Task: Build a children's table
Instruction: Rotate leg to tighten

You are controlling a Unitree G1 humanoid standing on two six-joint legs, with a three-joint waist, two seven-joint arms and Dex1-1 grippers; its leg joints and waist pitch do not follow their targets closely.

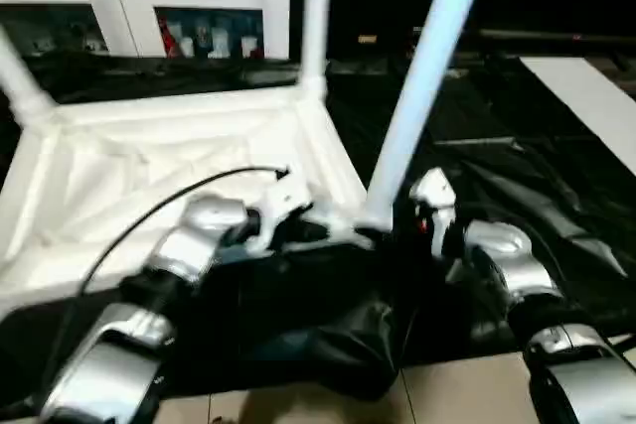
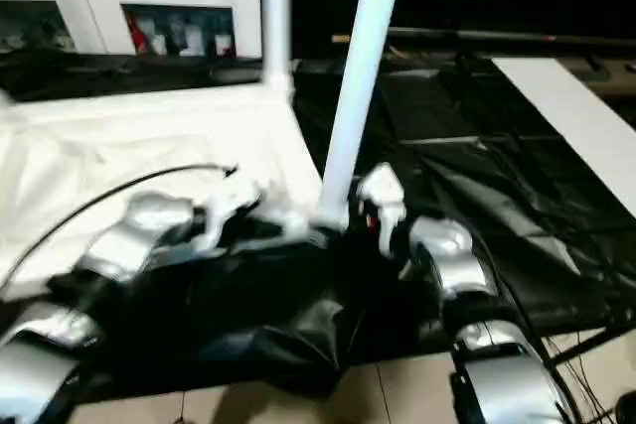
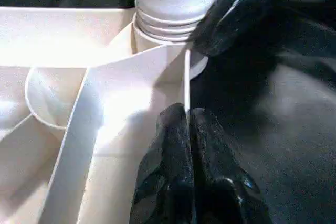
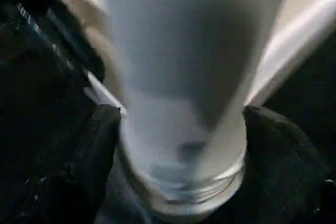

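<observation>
Tabletop [image 1: 149, 161] lies upside down; our left gripper [image 3: 188, 129] pinches its thin rim, jaws together, while our right gripper [image 4: 178, 145] sits spread around a leg [image 1: 422, 76].

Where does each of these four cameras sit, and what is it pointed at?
Left eye: on the head, looking down at the upturned table top over both silver forearms.
Right eye: beside it, same scene.
Left wrist: on the left arm, left gripper shut on the top's wall near a corner socket.
Right wrist: on the right arm, black fingers flanking the near leg.
Shared: that leg appears in all four.
</observation>
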